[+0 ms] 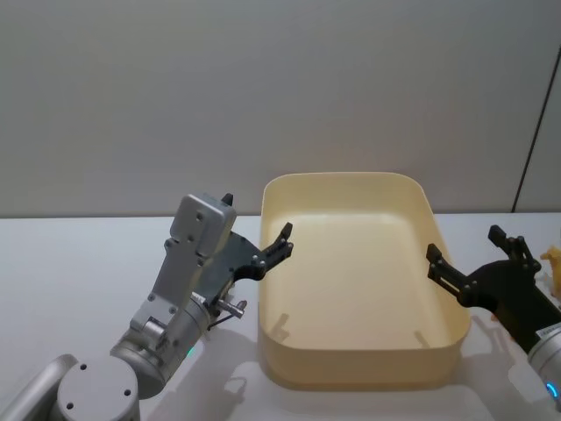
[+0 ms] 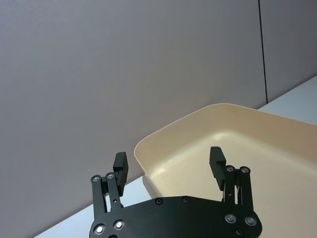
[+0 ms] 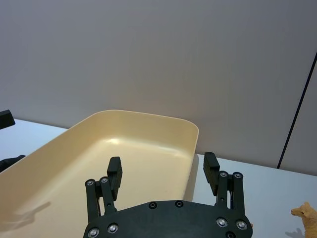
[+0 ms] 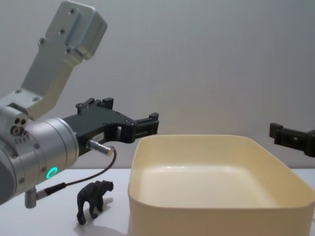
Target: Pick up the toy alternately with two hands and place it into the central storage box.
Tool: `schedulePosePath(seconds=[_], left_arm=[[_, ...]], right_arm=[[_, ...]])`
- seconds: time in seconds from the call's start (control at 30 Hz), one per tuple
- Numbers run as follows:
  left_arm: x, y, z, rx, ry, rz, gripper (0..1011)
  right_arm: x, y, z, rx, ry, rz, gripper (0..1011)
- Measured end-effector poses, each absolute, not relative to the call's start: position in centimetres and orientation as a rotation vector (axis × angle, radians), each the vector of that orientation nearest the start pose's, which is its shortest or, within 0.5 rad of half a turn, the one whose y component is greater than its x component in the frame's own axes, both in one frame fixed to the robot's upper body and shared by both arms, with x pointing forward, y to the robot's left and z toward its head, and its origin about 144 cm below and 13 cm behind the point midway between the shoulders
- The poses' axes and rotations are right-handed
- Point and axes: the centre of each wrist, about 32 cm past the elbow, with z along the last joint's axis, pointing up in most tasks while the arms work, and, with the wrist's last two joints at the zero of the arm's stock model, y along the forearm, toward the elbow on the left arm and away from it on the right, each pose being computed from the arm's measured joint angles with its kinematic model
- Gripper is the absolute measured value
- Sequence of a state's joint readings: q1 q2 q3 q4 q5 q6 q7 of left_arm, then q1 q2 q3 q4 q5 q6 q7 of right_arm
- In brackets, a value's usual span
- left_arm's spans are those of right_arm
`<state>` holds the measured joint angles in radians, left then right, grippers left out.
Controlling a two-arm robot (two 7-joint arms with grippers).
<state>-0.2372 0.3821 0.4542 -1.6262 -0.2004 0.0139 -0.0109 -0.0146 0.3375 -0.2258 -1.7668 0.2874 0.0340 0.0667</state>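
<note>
The central storage box (image 1: 359,368) sits in the middle of the white table (image 1: 70,263) with its floor bare; no toy is in it yet. A gripper hangs on either side of it.

The left gripper (image 2: 168,163) hovers above the table just beside the box's left wall. It points forward and a little toward the box, its fingers spread wide with nothing between them. The right gripper (image 3: 162,169) hovers by the box's right wall, also spread wide and holding nothing.

A black animal figure (image 4: 93,199) stands upright on the table on the robot's left, near the box's left wall but apart from it. It lies below the left gripper, seemingly under the wrist rather than under the fingertips. The chest view shows it obliquely from behind, so its long axis runs away from the robot and to the right, head toward the box. A tan animal figure (image 3: 307,215) stands on the table to the right of the right gripper, well apart from the box.

The left gripper is clearly the nearer one to the black figure, and the right gripper to the tan one. To take the black figure, the left gripper would likely have to drop and draw back toward the robot. It would probably also have to turn so that its fingers close across the narrow flanks rather than along the body
</note>
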Motion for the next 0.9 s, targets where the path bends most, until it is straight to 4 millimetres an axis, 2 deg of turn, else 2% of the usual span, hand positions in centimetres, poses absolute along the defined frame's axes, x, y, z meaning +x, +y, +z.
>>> schedulePosePath(seconds=[0.9], left_arm=[[49.20, 19.84, 120.44, 0.061, -0.268, 1.124, 1001]], right_arm=[[44.33, -23.71, 118.87, 0.026, -0.075, -1.230, 1001]])
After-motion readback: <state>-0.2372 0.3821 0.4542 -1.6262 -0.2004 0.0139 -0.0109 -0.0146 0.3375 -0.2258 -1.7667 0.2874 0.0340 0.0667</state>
